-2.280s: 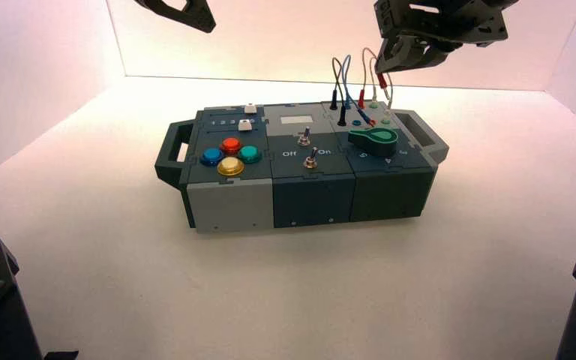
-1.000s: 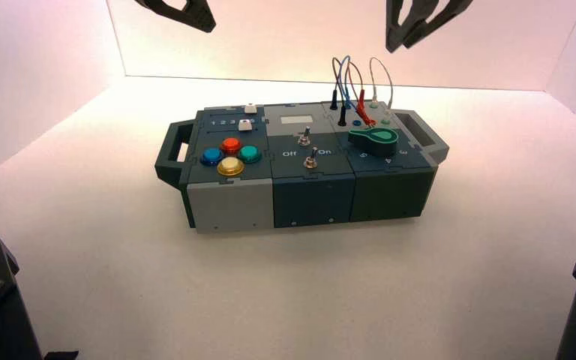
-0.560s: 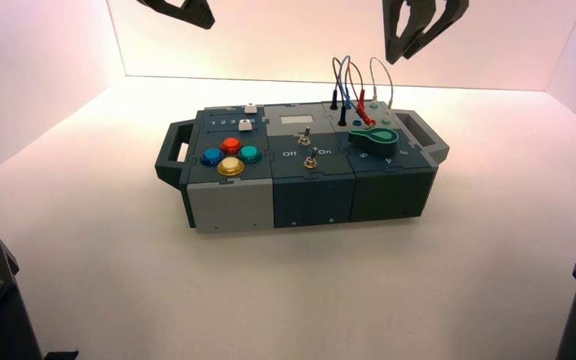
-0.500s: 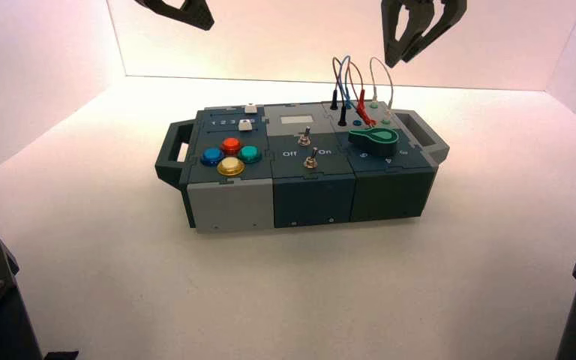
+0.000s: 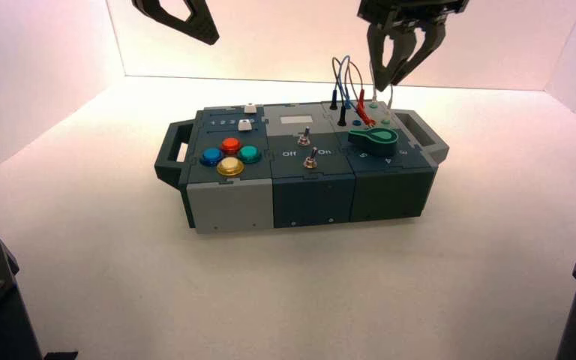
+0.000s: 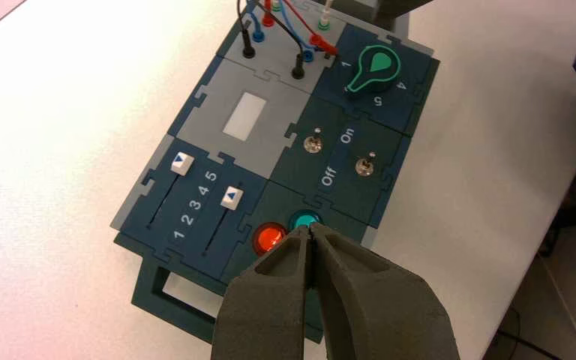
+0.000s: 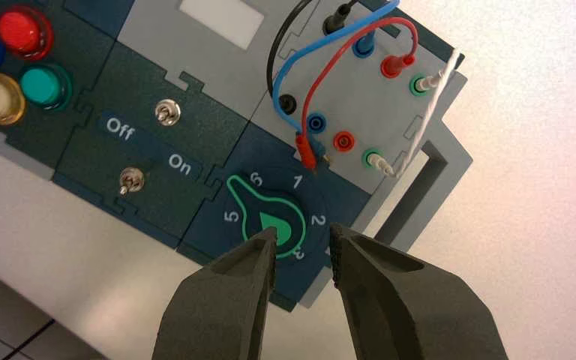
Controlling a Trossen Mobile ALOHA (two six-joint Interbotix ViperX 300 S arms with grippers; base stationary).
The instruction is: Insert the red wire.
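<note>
The red wire [image 7: 394,66] has one red-sleeved plug standing in a socket at the far row of the grey wire panel. Its other plug [image 7: 307,152] lies loose on the panel, beside the empty red socket [image 7: 343,140] and the green knob [image 7: 270,217]. The wire also shows in the high view [image 5: 361,96] and in the left wrist view [image 6: 319,41]. My right gripper [image 7: 302,238] is open and empty, above the wire loops at the box's right end [image 5: 394,69]. My left gripper [image 6: 311,234] is shut and empty, high above the box's left end [image 5: 191,19].
The dark box [image 5: 311,195] stands mid-table, with four coloured buttons [image 5: 230,156] at left, two toggle switches [image 5: 309,157] in the middle and handles at both ends. Blue, black and white leads [image 7: 292,64] loop beside the red one. White walls enclose the table.
The right gripper let go of the red wire's plug, which dropped onto the panel, and rose. It has since opened and come back down over the wires. The left gripper has barely shifted.
</note>
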